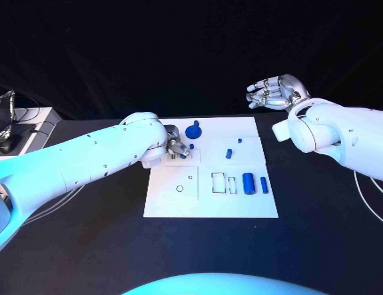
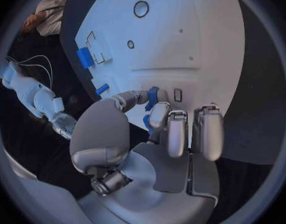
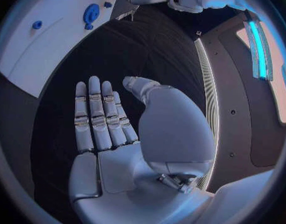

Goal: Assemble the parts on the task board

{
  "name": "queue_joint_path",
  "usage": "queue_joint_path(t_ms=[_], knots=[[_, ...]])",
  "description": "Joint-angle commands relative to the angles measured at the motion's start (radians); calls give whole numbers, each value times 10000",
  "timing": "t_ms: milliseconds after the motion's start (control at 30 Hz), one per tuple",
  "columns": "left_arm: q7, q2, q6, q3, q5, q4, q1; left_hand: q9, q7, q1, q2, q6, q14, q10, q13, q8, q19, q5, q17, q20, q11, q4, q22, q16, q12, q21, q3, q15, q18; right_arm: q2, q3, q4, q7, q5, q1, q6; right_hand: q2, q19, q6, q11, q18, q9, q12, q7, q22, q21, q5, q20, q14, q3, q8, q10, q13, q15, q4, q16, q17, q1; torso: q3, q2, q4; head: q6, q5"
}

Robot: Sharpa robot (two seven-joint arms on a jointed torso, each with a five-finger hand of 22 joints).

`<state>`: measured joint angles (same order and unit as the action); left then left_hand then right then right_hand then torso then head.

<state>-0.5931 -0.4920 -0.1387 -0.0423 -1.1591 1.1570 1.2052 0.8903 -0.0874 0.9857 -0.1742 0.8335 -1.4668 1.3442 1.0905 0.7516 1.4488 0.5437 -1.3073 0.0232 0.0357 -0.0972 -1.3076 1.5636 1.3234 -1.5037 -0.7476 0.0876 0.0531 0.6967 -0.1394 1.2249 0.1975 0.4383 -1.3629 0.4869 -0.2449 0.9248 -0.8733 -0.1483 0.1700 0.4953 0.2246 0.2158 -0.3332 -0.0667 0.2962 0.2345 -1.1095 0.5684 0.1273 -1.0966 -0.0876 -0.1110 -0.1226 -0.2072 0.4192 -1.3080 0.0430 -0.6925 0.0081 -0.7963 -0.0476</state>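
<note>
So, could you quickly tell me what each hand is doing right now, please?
Left hand: pinching a small blue plastic part over the white task board.
Right hand: open, fingers straight, holding nothing, raised off the board.

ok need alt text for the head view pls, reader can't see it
The robot's left hand holds a small blue part over the left side of the white task board on a black table. Its right hand is raised beyond the board's right corner, holding nothing. More blue parts lie on the board.
</note>
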Motion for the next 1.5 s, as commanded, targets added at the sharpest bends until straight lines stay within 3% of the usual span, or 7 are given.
queue_joint_path(t_ms=[33, 300, 733, 1267, 1300, 1333, 1500], knots=[[-11, 42, -250, 39, 145, 2, -80, 456, 571, -24, 16, 589, -1003, 49, 4, -50, 84, -25, -2507, -11, 30, 797, -773, 7, -52, -37, -712, 42, -127, -7, 2, -1, 59, 106, 6, -158, 12, -89, -5, -61, 144, -13, -38, 84, 8, 53, 66, 3, 57, -20, -67, 4, 16, 5, 21, 33, -13, 90, 0, 5, 8, -14, 2], [-12, 37, -220, 40, 170, -40, -81, 448, 616, -74, -52, 663, -999, 36, -3, -174, 87, -97, -2493, -35, 58, 504, -770, 0, -84, -21, -32, 68, -127, -10, 2, -8, 59, 107, 17, -162, 13, -95, -3, -63, 144, -15, -39, 86, 25, 52, 67, 6, 63, -21, -69, 6, 22, 2, 22, 42, -15, 95, -2, 4, 8, -23, 2], [-26, 0, -207, 40, 177, -149, -81, 405, 633, -128, -335, 881, -991, -1, 116, -444, 95, -282, -2466, -64, 69, -315, -771, -14, -59, 11, 1792, 83, -127, 3, 2, 2, 53, 130, 26, -153, -19, -124, 26, -72, 146, -29, -49, 95, 111, 50, 59, 22, 90, -35, -91, 31, 58, -10, 66, 87, -21, 78, -5, 0, 10, -19, 11], [-28, -47, -104, 37, 163, -181, -81, 429, 618, -75, -443, 930, -992, -11, 161, -538, 98, -443, -2472, -59, 54, -849, -774, -11, -50, 23, 2566, 71, -126, 20, 2, 14, 46, 152, 29, -142, -51, -148, 43, -86, 145, -39, -54, 108, 194, 49, 22, 37, 115, -51, -106, 47, 90, -25, 112, 129, -26, 63, -8, 2, 4, -32, 16], [-28, -55, -91, 37, 163, -172, -81, 444, 617, 25, -432, 947, -990, -15, 169, -566, 103, -1211, -2462, -54, 54, -1042, -782, -16, -51, 25, 2804, 65, -127, 22, 2, 15, 46, 152, 30, -141, -51, -154, 47, -90, 144, -40, -55, 111, 208, 50, 19, 40, 122, -54, -109, 52, 95, -29, 113, 138, -28, 67, -7, 1, 4, -27, 20], [-28, -62, -85, 36, 163, -163, -81, 451, 608, 96, -449, 951, -990, -16, 179, -593, 100, -1466, -2464, -50, 42, -1195, -779, -15, -50, 30, 2953, 61, -126, 23, 2, 15, 46, 152, 30, -140, -51, -154, 47, -90, 144, -40, -55, 111, 208, 50, 19, 40, 122, -54, -109, 52, 95, -29, 113, 138, -28, 67, -7, 2, 6, -29, 22], [-29, -116, -71, 10, 160, -67, -82, 477, 595, 211, -536, 969, -990, -15, 197, -628, 101, -1811, -2463, -41, 30, -1524, -781, -15, -48, 36, 3269, 50, -125, 31, 2, 14, 47, 153, 36, -136, -48, -179, 60, -101, 143, -47, -61, 120, 256, 53, 16, 52, 149, -60, -119, 69, 112, -43, 117, 168, -34, 77, -9, 7, 2, -23, 23]])
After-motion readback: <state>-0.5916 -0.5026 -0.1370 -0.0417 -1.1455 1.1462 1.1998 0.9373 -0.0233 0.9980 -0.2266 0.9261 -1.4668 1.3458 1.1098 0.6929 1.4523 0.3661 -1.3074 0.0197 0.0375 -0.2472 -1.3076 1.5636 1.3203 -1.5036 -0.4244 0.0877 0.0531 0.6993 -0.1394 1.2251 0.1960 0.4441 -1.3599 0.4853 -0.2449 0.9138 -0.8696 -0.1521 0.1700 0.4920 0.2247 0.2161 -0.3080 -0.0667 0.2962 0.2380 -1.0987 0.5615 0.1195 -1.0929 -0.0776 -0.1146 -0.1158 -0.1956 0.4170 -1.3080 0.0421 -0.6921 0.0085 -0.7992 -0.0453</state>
